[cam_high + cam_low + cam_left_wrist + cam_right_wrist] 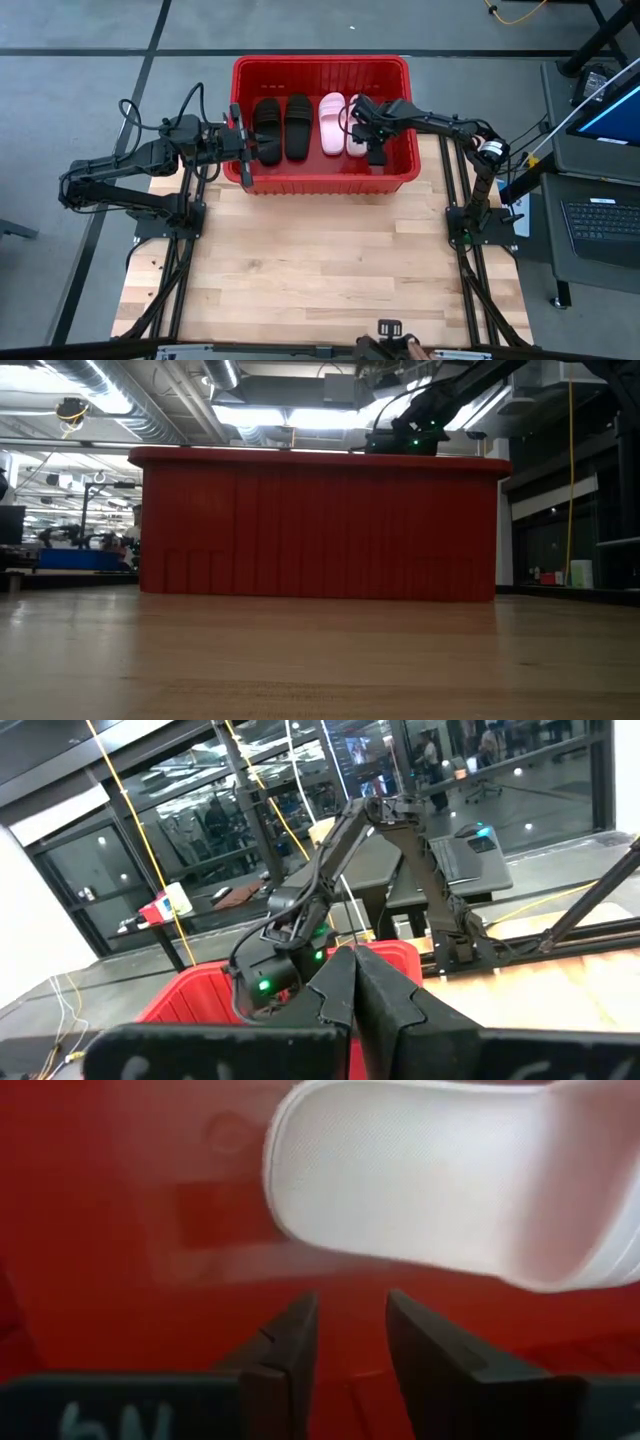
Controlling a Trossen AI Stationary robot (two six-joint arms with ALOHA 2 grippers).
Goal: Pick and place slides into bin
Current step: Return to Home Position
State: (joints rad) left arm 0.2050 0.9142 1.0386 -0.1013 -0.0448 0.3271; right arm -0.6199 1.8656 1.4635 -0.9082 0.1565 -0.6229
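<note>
Narrow, empty right pincer sits low by a pink slide; closed left pincer is high above the left part of the bin. Only the right could snag on the way out.

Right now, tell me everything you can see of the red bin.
The bin is a large rectangular red plastic basket with ribbed walls and a thick rim, standing upright at the table's far end. Two black slides and two pink slides lie side by side on its floor. The right hand hangs inside it, open; the left hand, shut, is high above its left part.
</note>
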